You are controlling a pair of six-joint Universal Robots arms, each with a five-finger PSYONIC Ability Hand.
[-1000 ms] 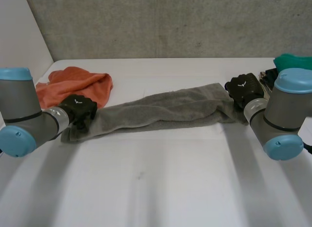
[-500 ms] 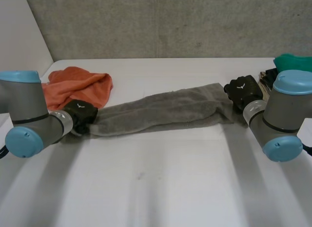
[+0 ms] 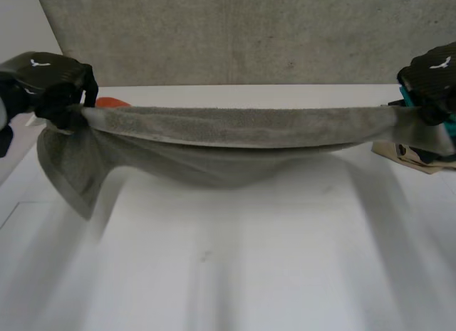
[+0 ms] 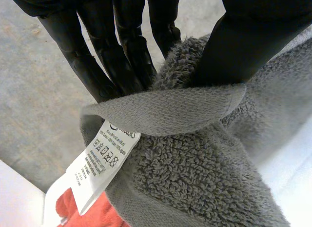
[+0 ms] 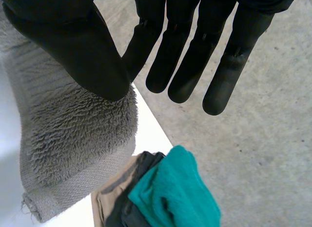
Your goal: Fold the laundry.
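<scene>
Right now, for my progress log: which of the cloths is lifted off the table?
The grey towel, stretched in the air between the left robot hand and right robot hand; the orange cloth and teal cloth are in neither.

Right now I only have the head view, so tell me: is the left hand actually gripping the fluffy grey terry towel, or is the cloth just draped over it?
Observer: Gripping. The left hand pinches the grey terry towel between thumb and fingers, at a hemmed edge.
Operator: Anything marking that edge?
Observer: A white care label hangs from the hem, just past the fingertips.
Operator: And the other side?
Observer: The right hand pinches the towel's end between its thumb and the nearest finger; the other fingers are straight, clear of the cloth.
</scene>
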